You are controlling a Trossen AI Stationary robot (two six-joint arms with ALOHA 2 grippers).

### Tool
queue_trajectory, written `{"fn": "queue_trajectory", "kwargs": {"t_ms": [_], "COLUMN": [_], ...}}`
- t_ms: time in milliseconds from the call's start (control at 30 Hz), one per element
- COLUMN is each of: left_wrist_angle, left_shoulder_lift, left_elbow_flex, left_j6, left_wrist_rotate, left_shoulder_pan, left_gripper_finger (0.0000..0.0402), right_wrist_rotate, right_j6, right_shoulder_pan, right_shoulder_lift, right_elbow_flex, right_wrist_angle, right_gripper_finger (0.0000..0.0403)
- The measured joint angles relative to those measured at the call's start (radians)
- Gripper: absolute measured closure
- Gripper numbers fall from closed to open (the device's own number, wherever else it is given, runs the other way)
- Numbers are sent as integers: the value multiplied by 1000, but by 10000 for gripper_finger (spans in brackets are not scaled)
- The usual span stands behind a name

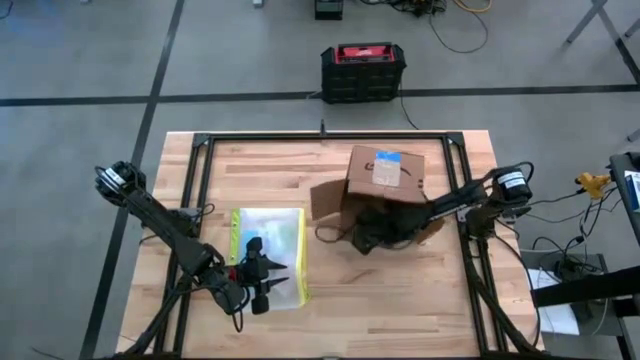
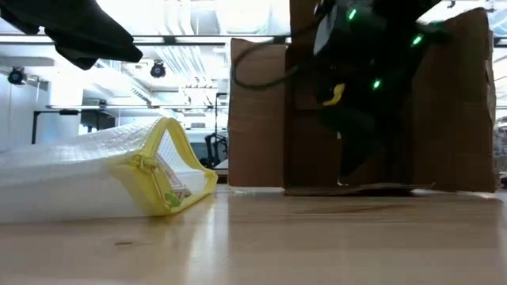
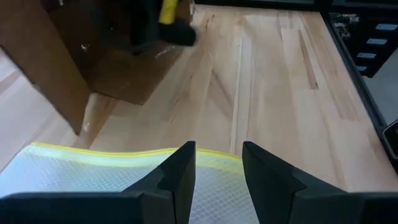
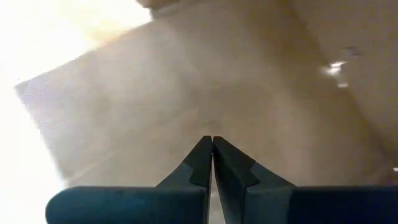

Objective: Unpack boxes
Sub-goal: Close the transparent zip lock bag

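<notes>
Toward the front left corner of the wooden surface point(image 1: 330, 310), the left pincer point(image 1: 268, 281) is held just above the clear yellow-edged pouch point(image 1: 268, 238), its fingers point(image 3: 180, 177) spread apart with nothing between them. The pouch is laid flat on the surface, left of the middle, and in the low view its yellow zipped end point(image 2: 162, 170) is seen raised slightly off the wood. Farther back and to the right, the brown cardboard box point(image 1: 385, 175) is tipped on its side, with its open mouth turned toward the front edge and one flap point(image 1: 328, 200) swung out to the left. A white and blue label is seen on its upward face. The right pincer point(image 4: 212, 163) is pushed inside the box through that opening, its fingertips pressed together with nothing visibly held, brown cardboard being shown around them, with the bright surface beyond it. Beyond the far edge of the surface, a black and red case point(image 1: 363, 72) is set on the floor.
</notes>
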Motion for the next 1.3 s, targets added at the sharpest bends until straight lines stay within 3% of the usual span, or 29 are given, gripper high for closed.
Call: {"fn": "queue_trajectory", "kwargs": {"t_ms": [167,367,467,567,667,833,1033,1167,1300], "left_wrist_angle": [-5,108,204,193,125,-138,-389,-470,-467], "left_shoulder_lift": [0,38,116,215,313,452,579,641,696], "left_elbow_flex": [-5,-16,-4,62,166,359,507,574,603], "left_j6": [-12,-38,-37,-55,-56,-61,-90,-107,-103], "left_wrist_rotate": [6,112,174,206,210,180,95,25,28], "left_shoulder_pan": [0,-15,-42,-72,-97,-102,-99,-98,-87], "left_gripper_finger": [284,284,284,284,284,284,284,284,284], "right_wrist_rotate": [0,-46,-80,-83,-91,-111,-105,-105,-109], "right_j6": [-46,-246,-320,-363,-419,-482,-468,-488,-502], "right_shoulder_pan": [160,288,309,314,314,311,290,285,282], "right_shoulder_lift": [-1,48,108,177,256,386,455,470,472], "right_elbow_flex": [63,72,72,95,157,288,394,417,418], "right_wrist_angle": [64,449,638,746,749,734,569,565,569], "right_gripper_finger": [403,403,403,403,403,403,398,362,306]}}
